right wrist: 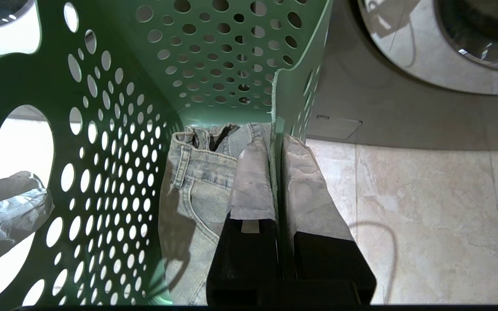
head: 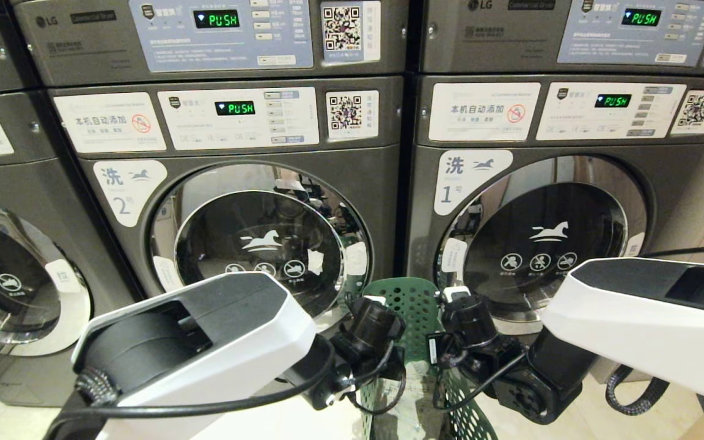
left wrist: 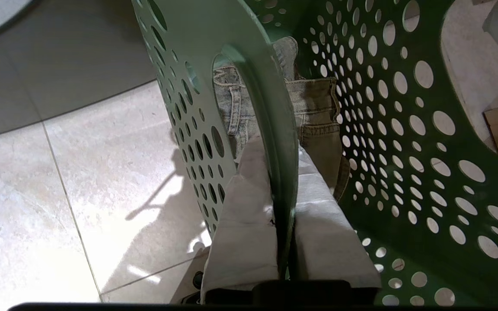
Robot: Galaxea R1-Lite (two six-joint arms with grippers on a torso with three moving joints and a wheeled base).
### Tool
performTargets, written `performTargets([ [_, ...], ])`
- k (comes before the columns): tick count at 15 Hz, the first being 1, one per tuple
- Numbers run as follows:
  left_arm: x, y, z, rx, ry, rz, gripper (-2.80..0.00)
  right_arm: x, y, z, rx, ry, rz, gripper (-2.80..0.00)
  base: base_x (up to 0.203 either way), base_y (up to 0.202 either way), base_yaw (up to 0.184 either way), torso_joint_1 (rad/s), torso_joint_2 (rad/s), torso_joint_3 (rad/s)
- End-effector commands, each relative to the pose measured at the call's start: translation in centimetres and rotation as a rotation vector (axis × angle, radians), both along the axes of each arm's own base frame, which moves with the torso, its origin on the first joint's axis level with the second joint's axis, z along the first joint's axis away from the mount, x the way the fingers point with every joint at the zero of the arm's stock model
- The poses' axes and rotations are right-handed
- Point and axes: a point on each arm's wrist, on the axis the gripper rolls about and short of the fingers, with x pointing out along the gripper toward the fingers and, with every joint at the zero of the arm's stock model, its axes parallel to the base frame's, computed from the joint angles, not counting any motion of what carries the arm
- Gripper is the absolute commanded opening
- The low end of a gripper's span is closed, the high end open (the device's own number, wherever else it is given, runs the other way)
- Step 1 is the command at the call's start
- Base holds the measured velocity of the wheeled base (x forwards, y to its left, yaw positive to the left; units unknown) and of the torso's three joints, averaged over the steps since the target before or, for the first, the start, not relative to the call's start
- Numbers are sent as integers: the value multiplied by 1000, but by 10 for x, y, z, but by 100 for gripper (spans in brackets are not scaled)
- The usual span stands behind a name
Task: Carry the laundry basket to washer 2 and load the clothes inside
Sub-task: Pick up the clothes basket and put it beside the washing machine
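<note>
The green perforated laundry basket (head: 414, 304) hangs between my two arms, low in front of the washers. My left gripper (left wrist: 282, 172) is shut on one side wall of the basket (left wrist: 270, 99), one padded finger (left wrist: 242, 216) outside and one inside. My right gripper (right wrist: 277, 149) is shut on the opposite wall (right wrist: 294, 93) in the same way. The clothes, faded denim (right wrist: 193, 190), lie on the basket's bottom and show past the left fingers as well (left wrist: 316, 116). Washer 2 (head: 124, 190) stands ahead and a little to the left, its round door (head: 260, 244) closed.
Washer 1 (head: 454, 183) stands to the right of washer 2, door closed. A third washer (head: 10, 275) is at the far left. Dryers are stacked above them. Pale floor tiles (left wrist: 80, 181) lie under the basket.
</note>
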Motion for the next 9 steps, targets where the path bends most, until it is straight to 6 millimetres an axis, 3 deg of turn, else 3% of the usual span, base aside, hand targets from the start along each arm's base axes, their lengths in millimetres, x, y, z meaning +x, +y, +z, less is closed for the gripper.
performTargets([
  [1,0,0,0,-2,-1,2,-280,1,0,-2,1,-2,-3,-280,0,0,0,6,6,-203],
  [9,-1,-1,-4,3,4,-1,-280,1,0,-2,2,-2,-6,-280,0,0,0,4,4,-197],
])
